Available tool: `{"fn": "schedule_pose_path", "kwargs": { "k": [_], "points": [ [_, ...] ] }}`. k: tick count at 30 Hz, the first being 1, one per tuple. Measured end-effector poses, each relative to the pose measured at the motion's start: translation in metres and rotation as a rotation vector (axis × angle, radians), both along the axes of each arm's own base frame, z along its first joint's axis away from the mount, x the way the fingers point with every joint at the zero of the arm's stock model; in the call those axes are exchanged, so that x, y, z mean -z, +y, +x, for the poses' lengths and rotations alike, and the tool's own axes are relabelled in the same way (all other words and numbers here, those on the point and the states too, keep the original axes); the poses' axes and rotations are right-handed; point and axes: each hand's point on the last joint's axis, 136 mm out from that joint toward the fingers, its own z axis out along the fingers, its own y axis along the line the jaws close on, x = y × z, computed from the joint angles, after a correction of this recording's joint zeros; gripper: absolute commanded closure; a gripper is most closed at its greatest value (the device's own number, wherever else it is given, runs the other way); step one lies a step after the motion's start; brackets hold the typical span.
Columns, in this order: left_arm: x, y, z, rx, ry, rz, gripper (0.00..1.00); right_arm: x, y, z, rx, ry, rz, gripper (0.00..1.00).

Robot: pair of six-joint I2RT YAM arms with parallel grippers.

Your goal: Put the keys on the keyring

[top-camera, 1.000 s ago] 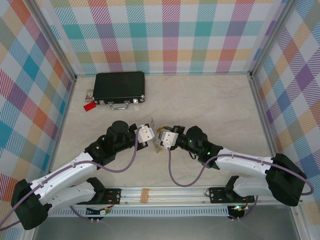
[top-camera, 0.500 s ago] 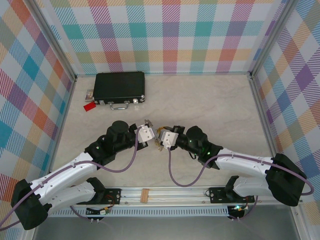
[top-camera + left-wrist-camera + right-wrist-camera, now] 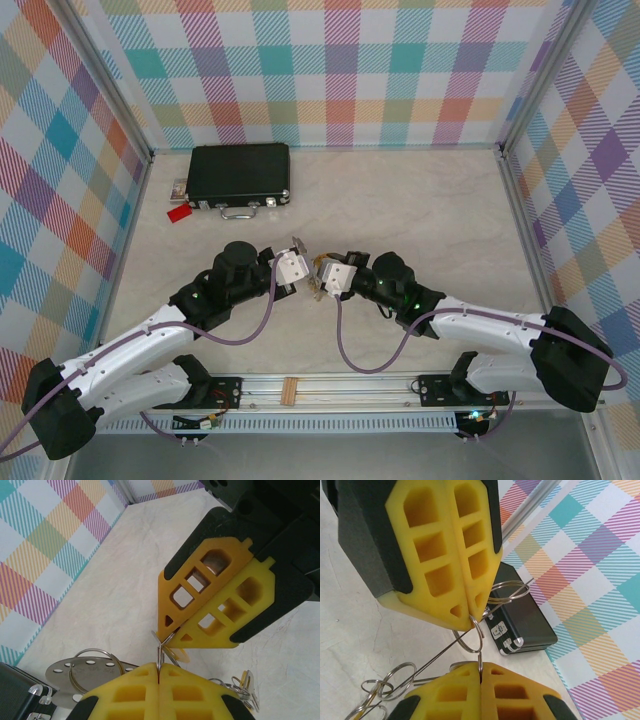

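The left gripper (image 3: 158, 672) and the right gripper (image 3: 171, 628) are meeting tip to tip over the table (image 3: 125, 580), each with its jaws pinching tight on the thin keyring (image 3: 480, 641) (standing upright between them). The keys (image 3: 246, 682) are hanging in the air just below the grippers.

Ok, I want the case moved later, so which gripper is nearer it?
Left. The left gripper sits in front and right of the case; the right gripper is further right; both shut on the keyring.
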Motion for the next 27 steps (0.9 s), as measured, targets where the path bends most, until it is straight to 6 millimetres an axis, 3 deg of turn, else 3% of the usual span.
{"fn": "schedule_pose_path", "kwargs": {
  "k": [27],
  "points": [
    [0.0001,0.0,-0.0001,-0.001,0.003,-0.002,1.0,0.0025,0.0014,-0.0023,-0.014,0.015,-0.001,1.0]
  ]
}}
